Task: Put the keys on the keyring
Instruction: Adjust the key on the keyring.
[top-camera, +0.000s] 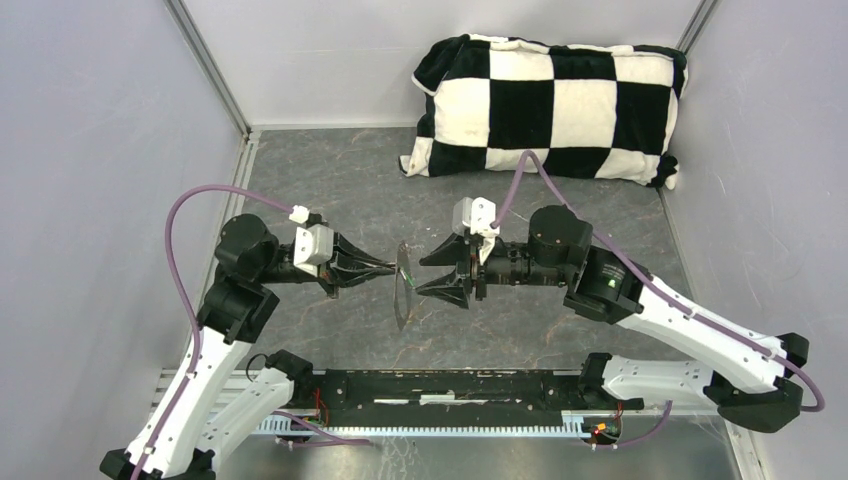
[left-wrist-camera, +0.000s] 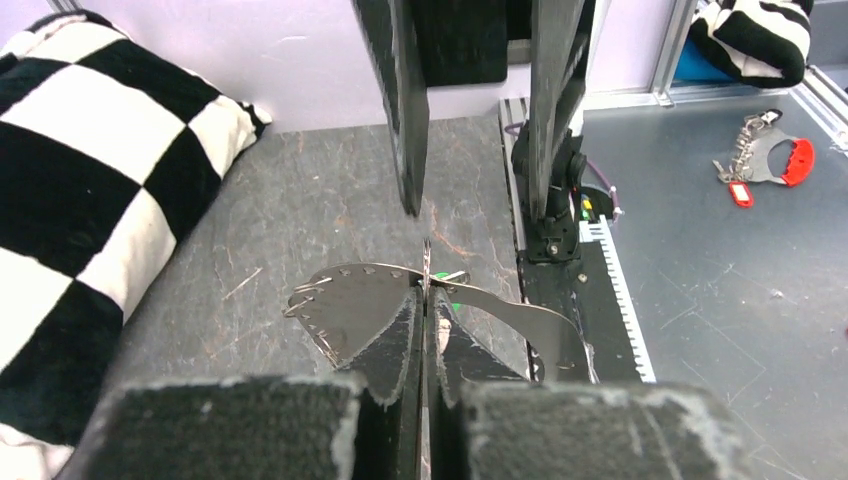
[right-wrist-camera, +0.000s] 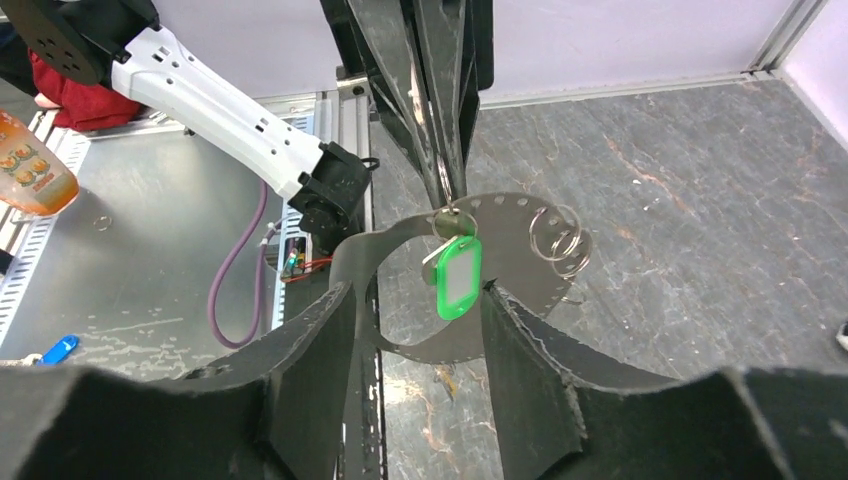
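- The keyring (right-wrist-camera: 510, 215) is a flat, grey metal, fan-shaped plate with a row of small holes along its curved rim. It stands on edge in mid-air at the centre of the top view, its rim pinched in the closed left claw (right-wrist-camera: 452, 190).
- A key with a bright green plastic head (right-wrist-camera: 458, 278) and a pale window hangs upright from a small ring through one rim hole, at the centre of the right wrist view.
- A cluster of bare silver split rings (right-wrist-camera: 560, 240) hangs from the rim just right of it.

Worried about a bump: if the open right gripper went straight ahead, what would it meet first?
Likely the green plastic key tag hanging against the flat grey metal plate pinched by the left gripper, though depth is unclear.
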